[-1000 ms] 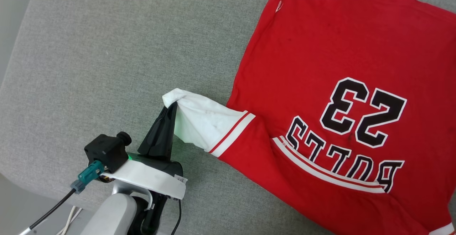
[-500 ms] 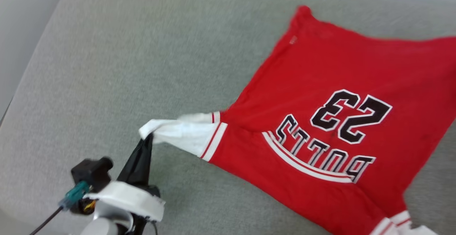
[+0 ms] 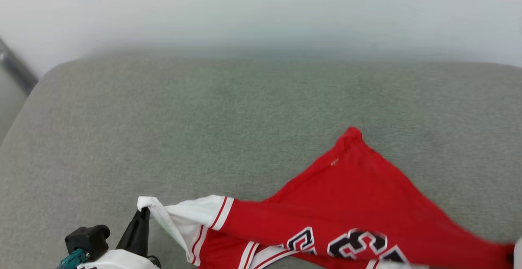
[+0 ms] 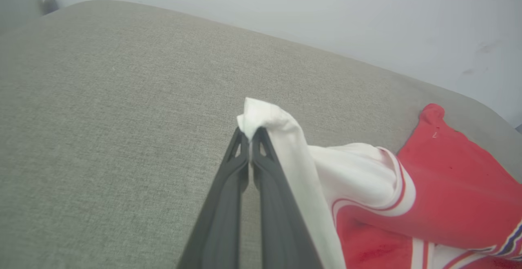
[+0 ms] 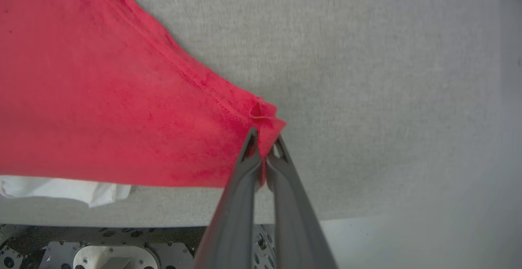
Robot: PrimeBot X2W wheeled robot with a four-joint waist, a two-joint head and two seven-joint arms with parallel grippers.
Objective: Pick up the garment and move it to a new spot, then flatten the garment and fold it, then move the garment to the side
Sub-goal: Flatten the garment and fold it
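The garment (image 3: 359, 187) is a red jersey T-shirt with white sleeves and black lettering, stretched low across the grey cushion (image 3: 204, 130). At the lower left of the head view my left gripper (image 3: 142, 212) is shut on the tip of a white sleeve (image 3: 183, 216). In the left wrist view that gripper (image 4: 249, 134) pinches the sleeve (image 4: 281, 134) with the red body (image 4: 452, 179) to its right. My right gripper (image 5: 264, 142) is shut on a red corner of the garment (image 5: 102, 97), lifting it off the cushion. The other white sleeve (image 5: 61, 189) hangs beneath.
The grey cushion's rounded far edge (image 3: 261, 56) meets a pale wall (image 3: 261, 7). Its left side (image 3: 24, 110) curves down beside a dark strip (image 3: 16, 69). In the right wrist view the cushion's near edge sits above my metal base (image 5: 102, 248).
The head camera has tilted up, bringing the wall into view. The garment has been lifted and drawn toward the near edge, its lettering now partly cut off at the bottom. Left gripper still holds the sleeve.
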